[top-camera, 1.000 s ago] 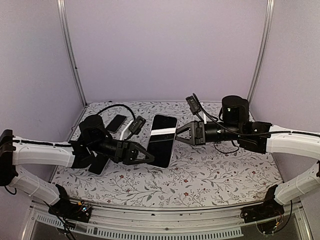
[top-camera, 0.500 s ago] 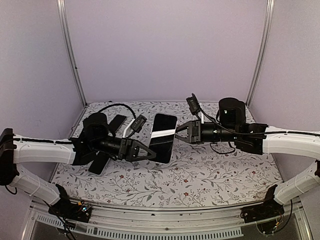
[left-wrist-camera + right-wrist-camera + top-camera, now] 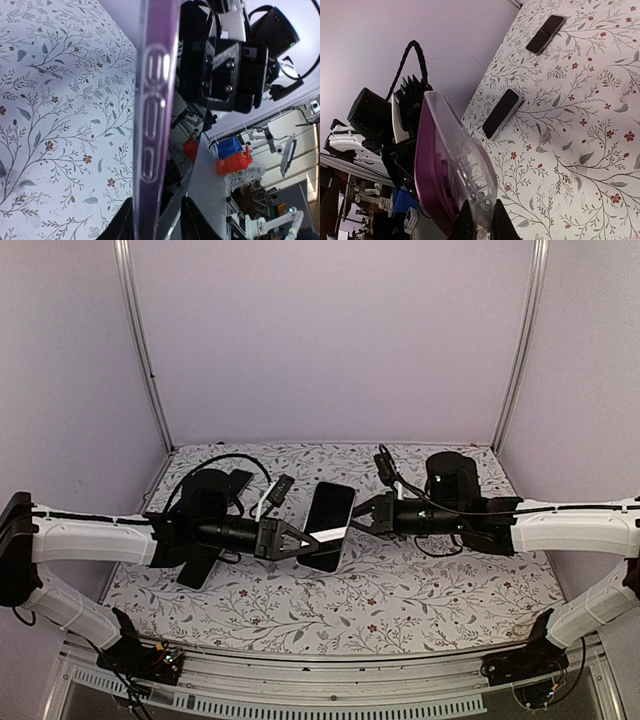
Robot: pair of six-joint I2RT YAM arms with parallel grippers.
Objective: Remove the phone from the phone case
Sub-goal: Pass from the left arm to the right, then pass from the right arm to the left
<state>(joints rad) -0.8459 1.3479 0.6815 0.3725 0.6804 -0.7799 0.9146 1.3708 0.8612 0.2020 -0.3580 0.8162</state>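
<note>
Lavender walls close round a surface (image 3: 430,590) printed white with thin leafy sprigs and small red flowers. Above its middle, the right hand (image 3: 479,220) has its fingers pressed together on the rim of the phone case (image 3: 462,150), a clear, glossy shell with rounded corners and moulded button ridges along its thin side. Opposite it, the left hand (image 3: 156,210) is spread a little, one finger on either side of the case's edge, with a gap showing at one finger. The phone (image 3: 330,520), black and mirror-smooth, sits in the case, held tilted above the surface. A flat black handset (image 3: 502,113) and a second dark handset (image 3: 545,34) lie on the print, well apart from it.
</note>
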